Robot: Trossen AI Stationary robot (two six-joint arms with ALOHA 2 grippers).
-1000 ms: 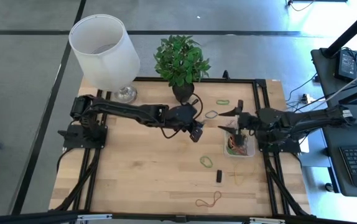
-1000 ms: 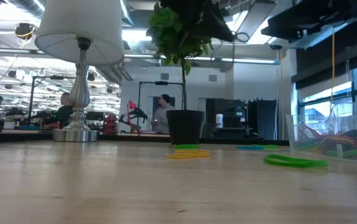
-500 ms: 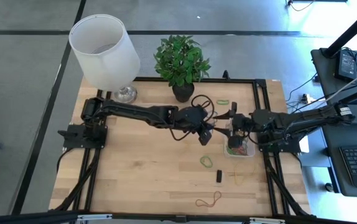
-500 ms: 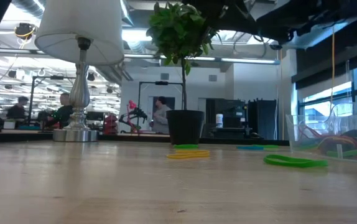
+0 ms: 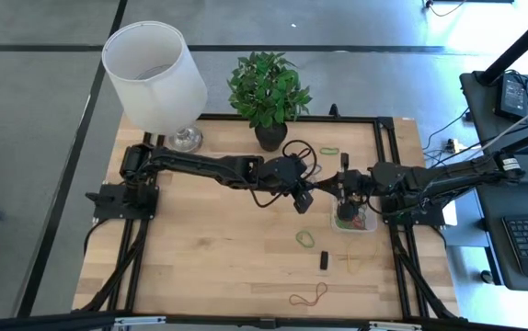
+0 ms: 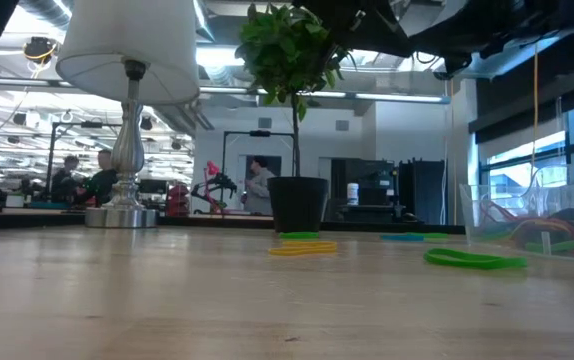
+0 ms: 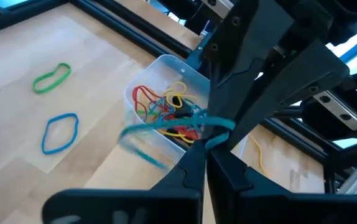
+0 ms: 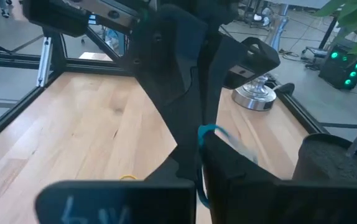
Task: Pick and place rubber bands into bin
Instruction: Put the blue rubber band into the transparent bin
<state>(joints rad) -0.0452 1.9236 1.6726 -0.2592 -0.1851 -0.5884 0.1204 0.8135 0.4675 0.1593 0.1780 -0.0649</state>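
A teal rubber band hangs in the air between my two grippers, just beside the clear bin, which holds several coloured bands. My left gripper reaches in from the table's left and is shut on the band. My right gripper meets it from the right, also shut on the band. Loose bands lie flat on the wood: green, green, yellow, orange and blue. My left gripper pinches the teal band between its two fingertips, coming roughly level from the table's left. The band is clear of the table, and a loose strand trails out to the side above the bin's rim. My right gripper pinches the same band's other end at its fingertips, coming roughly level from the table's right, tip to tip with my left gripper. The exact spot is partly hidden by the crossing fingers. The band is clear of the table.
A white lamp and a potted plant stand at the far edge. A small black block lies near the front right. Black rails frame the tabletop. Bare wood fills the left and front.
My left gripper has carried the teal band toward the table's right edge, up to my right gripper. My right gripper has come slightly left and has shut from wide open onto the band.
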